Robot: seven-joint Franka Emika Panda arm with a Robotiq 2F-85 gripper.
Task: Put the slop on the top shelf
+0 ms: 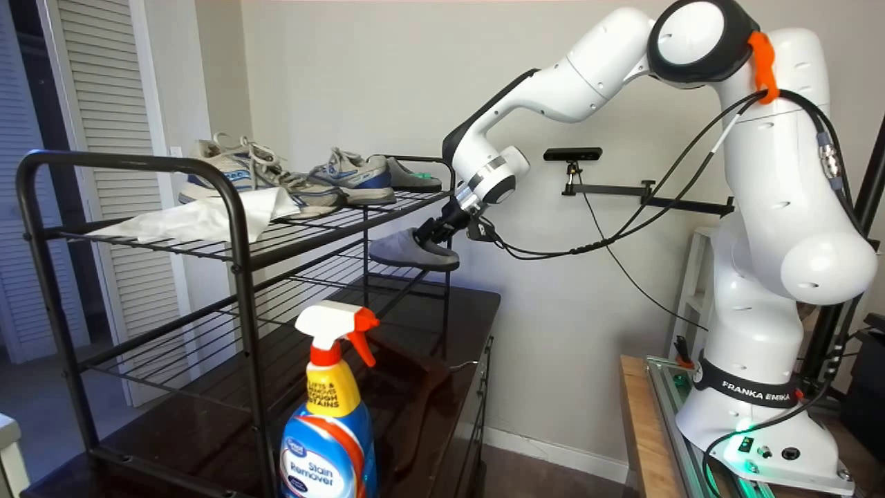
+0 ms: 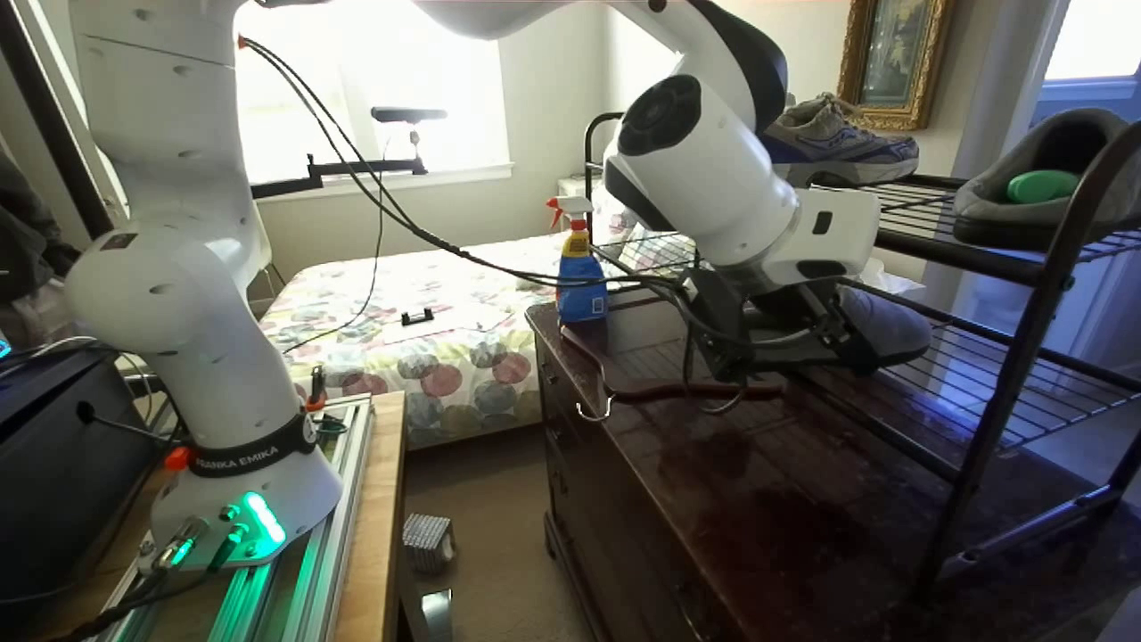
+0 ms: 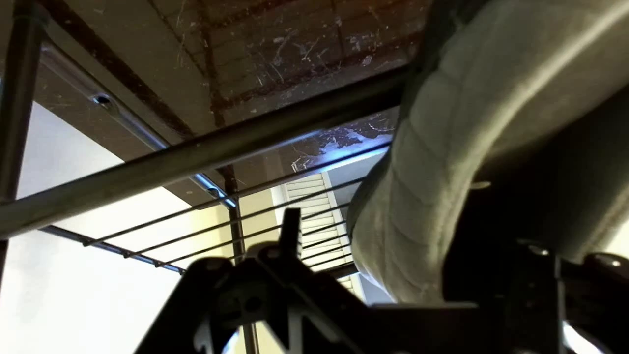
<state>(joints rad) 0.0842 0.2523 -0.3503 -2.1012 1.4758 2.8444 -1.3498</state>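
The slop is a grey slip-on shoe, roughly level, below the top shelf. It lies over the lower wire tier at the rack's end; whether it rests there I cannot tell. My gripper reaches in at the shoe's opening; it also shows in an exterior view. In the wrist view the slop fills the right side. One finger stands apart from the shoe's side with a gap; the other is hidden in the dark around the shoe's opening. The gripper looks open.
The top shelf holds grey-and-white sneakers, a white sheet and a similar grey slip-on with a green object inside. A spray bottle stands on the dark dresser by the rack. The rack's end rail rises above the shelf.
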